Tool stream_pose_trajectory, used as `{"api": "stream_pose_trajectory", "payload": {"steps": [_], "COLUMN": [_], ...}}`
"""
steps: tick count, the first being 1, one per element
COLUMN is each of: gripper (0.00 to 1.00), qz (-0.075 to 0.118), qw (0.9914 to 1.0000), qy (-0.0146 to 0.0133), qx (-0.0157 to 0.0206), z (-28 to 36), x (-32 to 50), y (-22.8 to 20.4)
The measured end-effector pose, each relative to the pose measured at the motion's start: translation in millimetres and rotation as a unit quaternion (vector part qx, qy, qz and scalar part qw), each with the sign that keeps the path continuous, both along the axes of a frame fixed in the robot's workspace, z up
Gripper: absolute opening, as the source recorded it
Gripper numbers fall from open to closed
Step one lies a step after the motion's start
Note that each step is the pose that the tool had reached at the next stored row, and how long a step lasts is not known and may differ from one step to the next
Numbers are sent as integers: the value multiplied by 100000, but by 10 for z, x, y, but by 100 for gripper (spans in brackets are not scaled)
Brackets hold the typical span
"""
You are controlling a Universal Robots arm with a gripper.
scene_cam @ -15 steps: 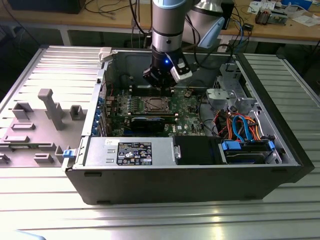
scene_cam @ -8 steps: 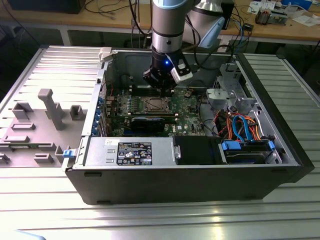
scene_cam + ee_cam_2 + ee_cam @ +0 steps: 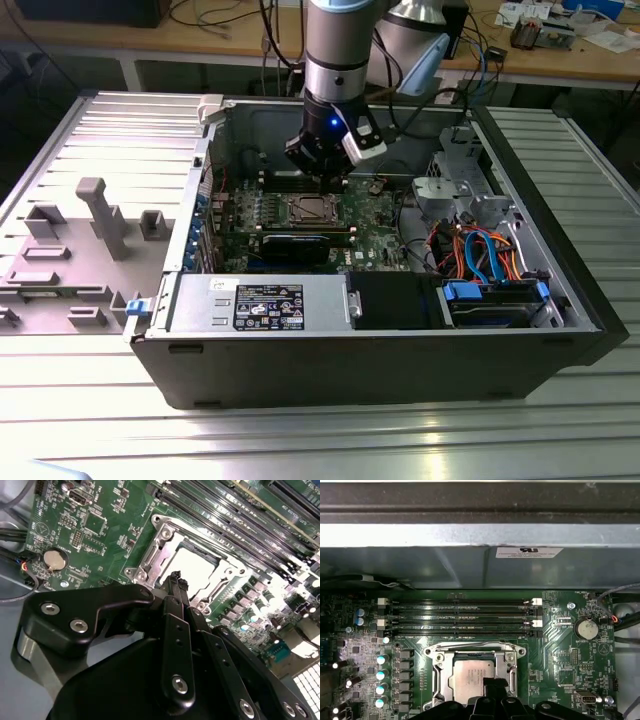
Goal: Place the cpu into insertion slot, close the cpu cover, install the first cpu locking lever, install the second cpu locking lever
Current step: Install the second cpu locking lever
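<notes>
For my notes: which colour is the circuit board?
Green circuit board, clearest in the first wrist view.

- A black label with white print and a row of small marks lies on the silver power supply at the case's front in the exterior view; its words are too small to read.
- A small white sticker sits just beside it, unreadable.
- A white label with dark lines of print is stuck on the grey case wall in the first wrist view; only its bold black "UR"-style mark is legible.
- White lettering is scattered over the green circuit board around the insertion slot, too fine to read.
- A white triangle sign is printed beside the coin battery.
</notes>
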State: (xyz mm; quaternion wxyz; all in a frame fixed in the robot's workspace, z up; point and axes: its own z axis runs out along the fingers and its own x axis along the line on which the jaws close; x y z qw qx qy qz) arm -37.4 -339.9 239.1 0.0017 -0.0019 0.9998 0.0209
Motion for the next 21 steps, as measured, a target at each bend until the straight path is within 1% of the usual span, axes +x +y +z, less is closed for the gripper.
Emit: {"api": "stream_pose_trajectory", "payload": {"steps": [2, 4, 5, 7, 12, 15, 17, 21], "gripper": [11, 11, 11, 11, 11, 11, 11, 11], "qz": [1, 1, 0, 3, -2, -1, 4, 5], "qw": [100000, 100000, 100000, 100000, 100000, 100000, 100000, 100000], "qy": [2, 2, 3, 4, 3, 2, 3, 1], "qx": [12, 8, 10, 10, 8, -53, -127, -144], "z": [-1, -1, -1, -2, -4, -4, 27, 137], "x": [-1, -4, -4, -4, -4, -4, -4, -4], "y": [-7, -33, -53, -75, -176, -200, -203, -207]}}
